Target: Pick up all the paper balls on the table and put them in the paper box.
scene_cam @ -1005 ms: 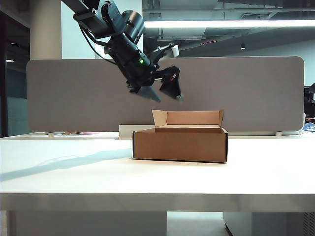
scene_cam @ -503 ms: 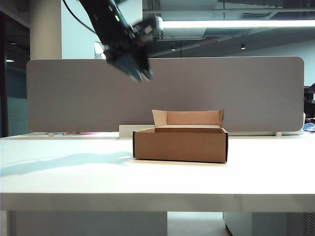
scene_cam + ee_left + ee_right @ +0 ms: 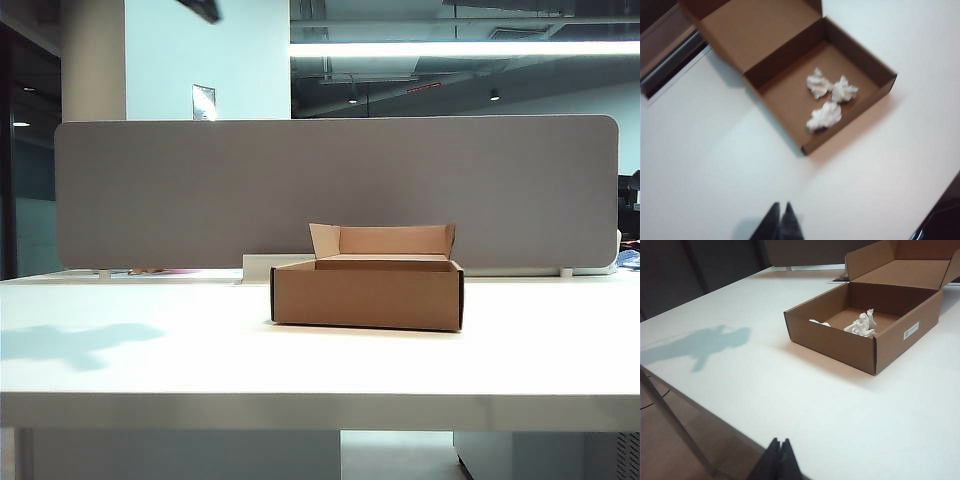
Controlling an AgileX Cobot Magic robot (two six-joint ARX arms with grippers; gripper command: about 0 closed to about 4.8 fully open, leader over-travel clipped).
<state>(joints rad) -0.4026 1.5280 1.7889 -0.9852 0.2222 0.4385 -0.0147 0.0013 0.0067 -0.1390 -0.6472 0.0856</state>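
Hanging high above the table [image 3: 715,165] with jaws closed and empty, the left gripper [image 3: 780,220] should retreat clear of the paper box [image 3: 860,65]; three paper balls [image 3: 824,115] lie inside. The right gripper [image 3: 779,458], also closed, idles near the table's edge.

Left gripper [image 3: 780,220] raised high, jaws pressed together, right gripper [image 3: 780,456] low, jaws together

Exterior view: paper box [image 3: 366,294] walls hide its inside, so no paper balls visible there; only a dark scrap of the left arm [image 3: 203,9] shows, cut by the top edge. Left gripper [image 3: 781,222] and right gripper [image 3: 777,461]: just closed fingertips at the frame edge, rest cut off. Left wrist view slightly blurred; in right wrist view the near wall partly hides the paper balls [image 3: 860,324].
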